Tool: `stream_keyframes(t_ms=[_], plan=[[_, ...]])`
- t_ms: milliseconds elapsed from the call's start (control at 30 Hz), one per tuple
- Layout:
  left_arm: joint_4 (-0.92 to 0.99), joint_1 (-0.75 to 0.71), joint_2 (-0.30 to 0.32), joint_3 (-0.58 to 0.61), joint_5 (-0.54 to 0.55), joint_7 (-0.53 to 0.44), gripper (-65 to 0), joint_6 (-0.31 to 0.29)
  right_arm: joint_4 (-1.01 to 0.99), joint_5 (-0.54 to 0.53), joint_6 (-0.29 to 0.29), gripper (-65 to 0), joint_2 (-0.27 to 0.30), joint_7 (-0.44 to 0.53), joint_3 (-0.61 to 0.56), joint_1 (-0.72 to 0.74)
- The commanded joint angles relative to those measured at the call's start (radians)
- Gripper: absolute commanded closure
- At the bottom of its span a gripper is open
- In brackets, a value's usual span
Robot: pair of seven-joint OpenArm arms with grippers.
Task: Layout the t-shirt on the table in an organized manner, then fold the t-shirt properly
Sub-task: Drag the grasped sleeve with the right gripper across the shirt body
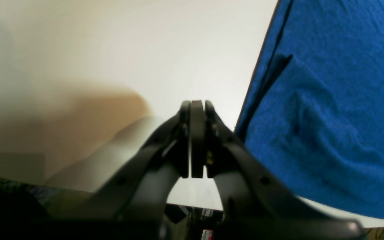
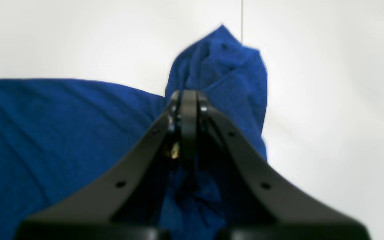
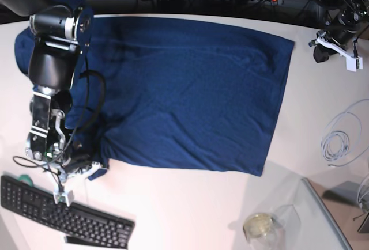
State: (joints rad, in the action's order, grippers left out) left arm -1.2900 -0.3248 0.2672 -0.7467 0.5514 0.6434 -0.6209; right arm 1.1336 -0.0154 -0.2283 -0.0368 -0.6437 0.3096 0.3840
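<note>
The navy t-shirt lies spread flat across the white table. One sleeve is bunched at its lower left corner. My right gripper is low over that sleeve. Its jaws are shut, and no cloth shows between the tips. My left gripper hovers off the shirt's far right corner. In the left wrist view it is shut and empty over bare table, with the shirt's edge just to its right.
A black keyboard lies at the front left by the right arm. A grey translucent tray and a small glass jar sit at the front right. A coiled white cable lies at the right. Cables and gear crowd the back edge.
</note>
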Motion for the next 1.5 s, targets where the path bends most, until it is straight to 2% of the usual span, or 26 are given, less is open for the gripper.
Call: stream_keyframes(t_ms=[0,133,233,433,700,733,800,867,900,967,1033,1067,1267,1467], plan=[[-0.012,0.002,0.022,-0.007,0.016,-0.018,0.0,-0.004,0.061,-0.008,-0.030,-0.2,-0.016,0.000,-0.003,0.007],[-0.013,0.002,0.027,-0.007,0.016,-0.018,0.0,-0.004,0.239,-0.007,-0.118,-0.2,-0.076,-0.104,-0.036,-0.058],[-0.015,0.002,0.027,-0.007,0.016,-0.018,0.0,-0.004,0.354,-0.018,-0.142,-0.3,-0.084,-0.144,-0.137,-0.125],[-0.015,0.002,0.027,-0.006,0.016,-0.018,0.0,-0.004,0.437,-0.145,-0.138,-0.5,-0.082,-0.150,-0.309,-0.219],[-0.015,0.000,0.027,-0.006,0.016,-0.017,0.0,-0.004,0.414,-0.151,-0.135,-0.5,-0.084,-0.124,-0.513,-0.219],[-0.015,0.000,0.025,-0.006,0.016,-0.017,0.0,-0.004,0.414,-0.149,-0.115,-0.6,-0.084,-0.112,-0.530,-0.217],[-0.015,-0.001,0.025,-0.006,0.016,-0.017,0.0,-0.004,0.409,-0.143,-0.027,-0.9,-0.082,-0.083,-0.550,-0.217],[-0.015,-0.006,0.025,-0.006,0.016,-0.017,0.0,-0.004,0.405,-0.139,0.062,-5.1,-0.064,-0.060,-0.573,-0.225],[-0.015,-0.007,0.025,-0.006,0.016,-0.018,0.0,-0.004,0.395,-0.120,0.089,-10.5,-0.030,-0.051,-0.614,-0.230],[-0.015,-0.007,0.025,-0.006,0.016,-0.018,0.0,-0.004,0.375,-0.070,0.094,-24.0,0.027,-0.047,-0.729,-0.233],[-0.015,-0.007,0.025,-0.006,0.016,-0.018,0.0,-0.004,0.351,-0.028,0.094,-36.9,0.051,-0.046,-0.807,-0.233],[-0.015,-0.007,0.025,-0.006,0.016,-0.018,0.0,-0.004,0.337,-0.022,0.094,-38.9,0.053,-0.046,-0.815,-0.233],[-0.015,-0.009,0.025,-0.006,0.016,-0.018,0.0,-0.004,0.201,-0.021,0.094,-36.8,0.053,0.089,-0.760,-0.216],[-0.015,-0.010,0.027,-0.007,0.016,-0.018,0.0,-0.006,0.013,-0.019,0.094,-36.8,0.053,0.106,-0.749,-0.128]])
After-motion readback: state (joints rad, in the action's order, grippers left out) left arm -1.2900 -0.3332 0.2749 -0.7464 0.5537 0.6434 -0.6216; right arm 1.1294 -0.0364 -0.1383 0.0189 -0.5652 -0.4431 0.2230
